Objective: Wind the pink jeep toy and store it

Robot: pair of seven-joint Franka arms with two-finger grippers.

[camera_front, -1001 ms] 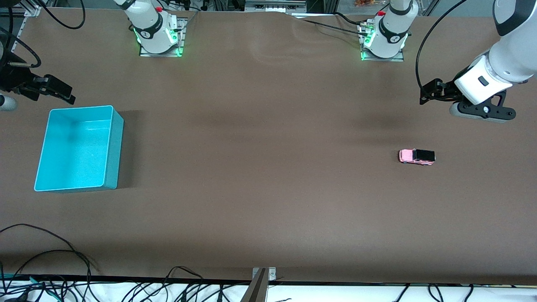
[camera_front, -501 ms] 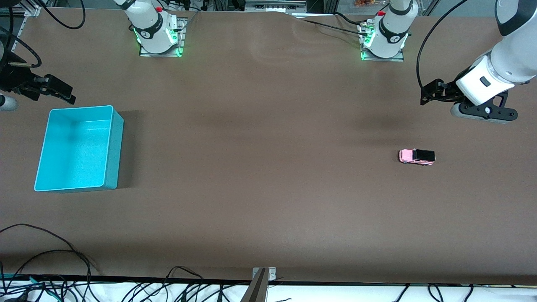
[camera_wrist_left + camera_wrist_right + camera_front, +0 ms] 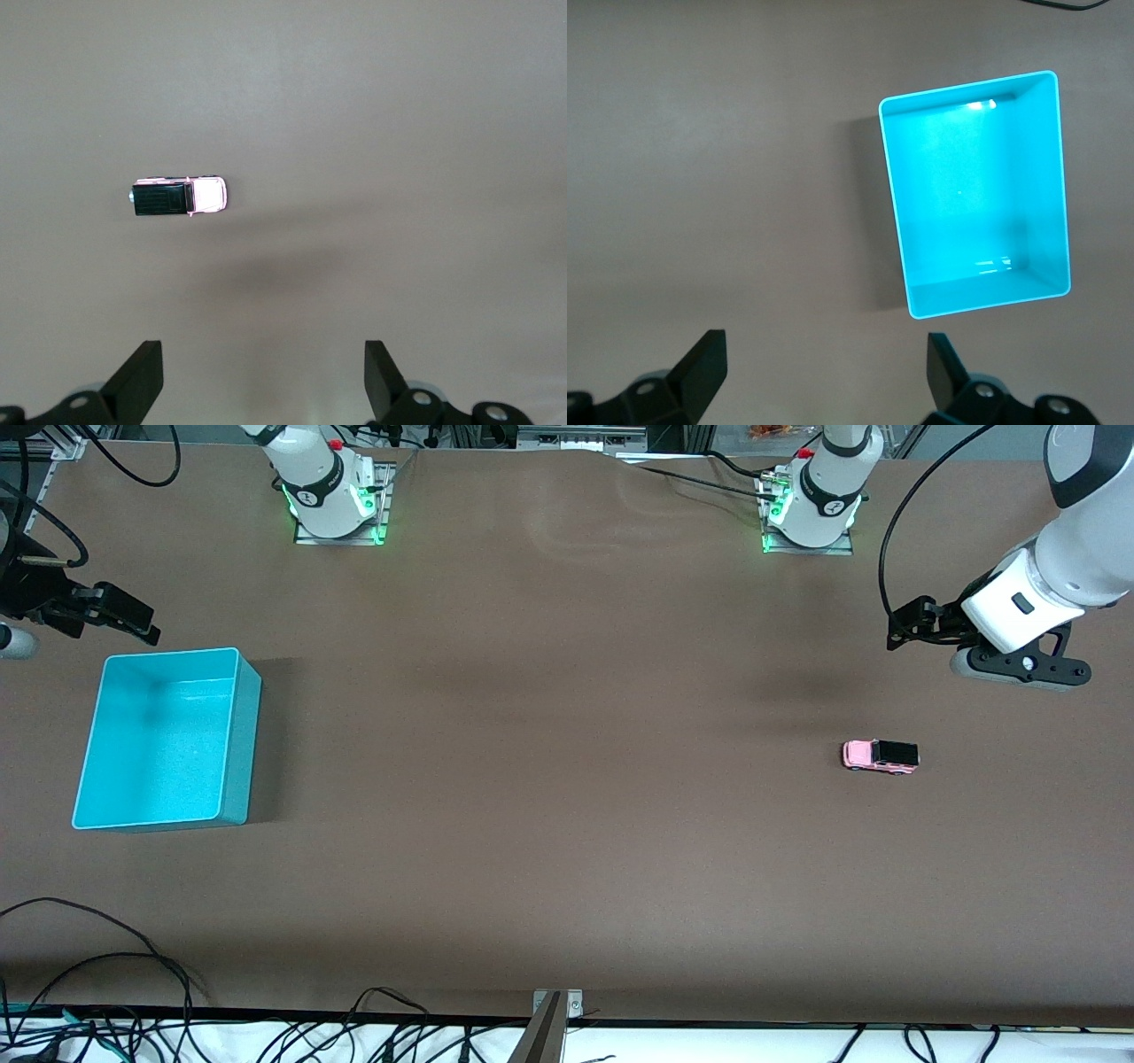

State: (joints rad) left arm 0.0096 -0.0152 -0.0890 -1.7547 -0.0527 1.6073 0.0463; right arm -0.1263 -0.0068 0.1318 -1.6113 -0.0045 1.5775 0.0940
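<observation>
While both grippers' jaws spread empty, pink jeep toy [image 3: 880,755] sits upright: pale body, black rear roof.

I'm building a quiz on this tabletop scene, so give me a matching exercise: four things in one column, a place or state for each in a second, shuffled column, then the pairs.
Things:
1. pink jeep toy
2. turquoise bin
3. left gripper
4. right gripper

Places or states:
A. open, in the air close to the bin's rim
B. on its wheels on the table, toward the left arm's end
C. open, in the air over bare table near the jeep
D. empty, toward the right arm's end of the table

Pairs: 1-B, 2-D, 3-C, 4-A
</observation>
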